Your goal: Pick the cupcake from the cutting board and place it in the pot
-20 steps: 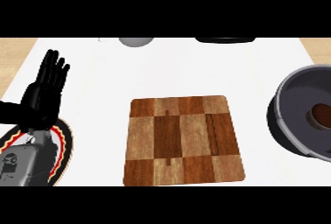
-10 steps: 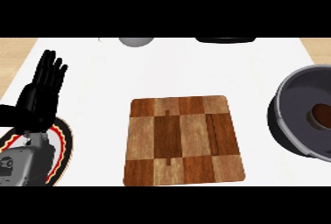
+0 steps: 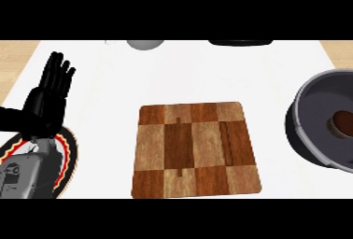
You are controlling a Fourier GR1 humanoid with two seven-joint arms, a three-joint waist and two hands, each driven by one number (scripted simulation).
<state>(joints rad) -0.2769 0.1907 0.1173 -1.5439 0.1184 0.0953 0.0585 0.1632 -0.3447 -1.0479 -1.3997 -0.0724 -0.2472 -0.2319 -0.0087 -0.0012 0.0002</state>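
A wooden checkered cutting board [image 3: 196,149] lies in the middle of the white counter with nothing on it. At the right edge stands a dark grey pot [image 3: 314,116], cut off by the view. Inside it sits a small brown item, the cupcake [image 3: 341,122], partly out of view. My left hand [image 3: 47,100] is at the far left, open, fingers straight and pointing up, well away from the board. My right hand does not show.
A plate with a red, yellow and black rim [image 3: 69,158] lies under my left forearm at the lower left. A grey round object [image 3: 144,44] and a dark object [image 3: 240,42] sit at the counter's far edge.
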